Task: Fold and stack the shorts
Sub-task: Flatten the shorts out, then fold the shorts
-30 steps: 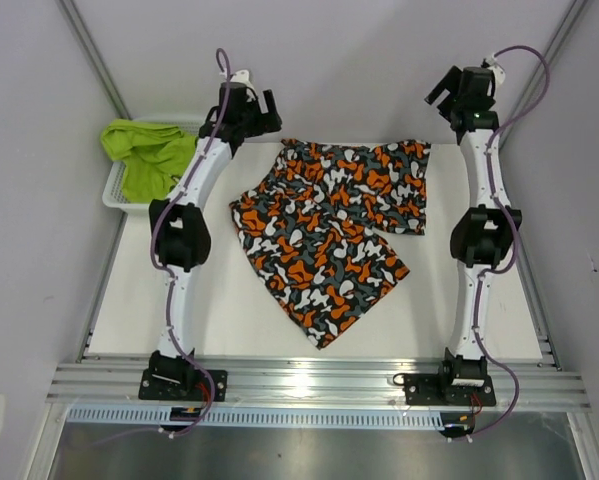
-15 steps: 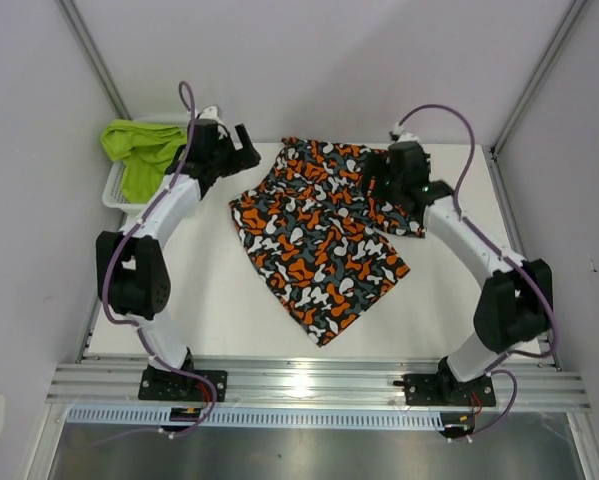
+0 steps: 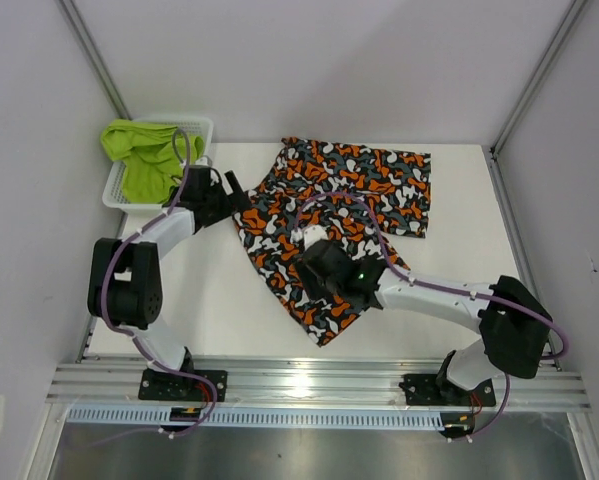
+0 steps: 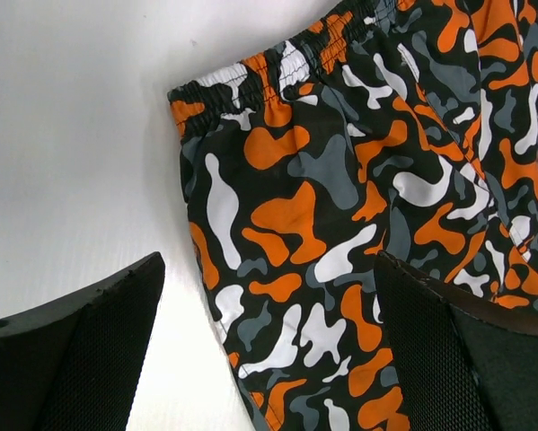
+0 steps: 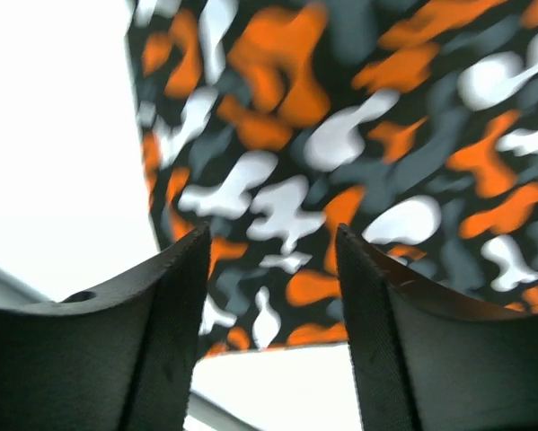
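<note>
The camouflage shorts [image 3: 329, 215] lie spread flat mid-table, one leg pointing toward the near edge. The lime green shorts [image 3: 144, 155] sit bunched in the white basket at the back left. My left gripper [image 3: 237, 190] hovers at the camouflage shorts' left waistband corner. In the left wrist view its jaws [image 4: 269, 359] stand wide open over the cloth's side edge [image 4: 206, 296], holding nothing. My right gripper [image 3: 314, 285] hangs over the near leg. In the blurred right wrist view it [image 5: 269, 305] is partly open above the hem [image 5: 277, 328], nothing between the fingers.
The white mesh basket [image 3: 111, 198] stands at the table's back left corner. Grey walls close in the left, back and right. An aluminium rail [image 3: 309, 380] with both arm bases runs along the near edge.
Both arms swung in from the back of the table. The right arm crossed over the camouflage shorts to its near leg, jaws narrowing. The left gripper dropped to the waistband corner, still wide open.
</note>
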You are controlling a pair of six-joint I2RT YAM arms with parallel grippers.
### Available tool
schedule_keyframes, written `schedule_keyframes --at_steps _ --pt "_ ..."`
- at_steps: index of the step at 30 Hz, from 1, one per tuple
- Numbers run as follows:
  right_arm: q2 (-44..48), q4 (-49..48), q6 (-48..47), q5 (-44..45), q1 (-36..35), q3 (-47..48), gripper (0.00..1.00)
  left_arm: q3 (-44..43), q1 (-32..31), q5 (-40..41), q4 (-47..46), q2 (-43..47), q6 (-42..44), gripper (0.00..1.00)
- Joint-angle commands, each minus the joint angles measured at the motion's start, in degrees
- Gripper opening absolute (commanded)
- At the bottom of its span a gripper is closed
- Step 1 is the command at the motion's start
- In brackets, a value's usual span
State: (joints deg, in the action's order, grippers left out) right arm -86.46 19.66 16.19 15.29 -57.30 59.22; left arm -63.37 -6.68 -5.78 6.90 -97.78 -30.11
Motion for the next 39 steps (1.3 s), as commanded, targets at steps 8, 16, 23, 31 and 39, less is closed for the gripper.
schedule_keyframes --at_steps 8,16,23,31,39 --pt "-1.17 0.38 0.42 2.29 -9.76 -5.52 0.49 3.17 1.76 -2.74 -6.54 4.44 -3.29 0.99" --pt "-0.38 1.35 4.55 0.71 -15.91 -7.8 0.51 3.87 1.76 -2.75 -6.54 4.61 -3.47 0.99" --pt "-4.5 0.38 6.05 2.02 -17.5 -8.95 0.51 3.52 1.76 -2.66 -6.55 4.0 -3.91 0.99" --pt "-9.78 -0.24 6.67 3.17 -17.5 -8.86 0.42 1.94 1.84 -2.13 -6.28 0.31 -4.08 0.99" --pt "-5.84 -1.12 7.55 3.69 -18.02 -11.06 0.23 0.53 3.86 -5.29 -6.55 -5.23 -5.83 0.95"
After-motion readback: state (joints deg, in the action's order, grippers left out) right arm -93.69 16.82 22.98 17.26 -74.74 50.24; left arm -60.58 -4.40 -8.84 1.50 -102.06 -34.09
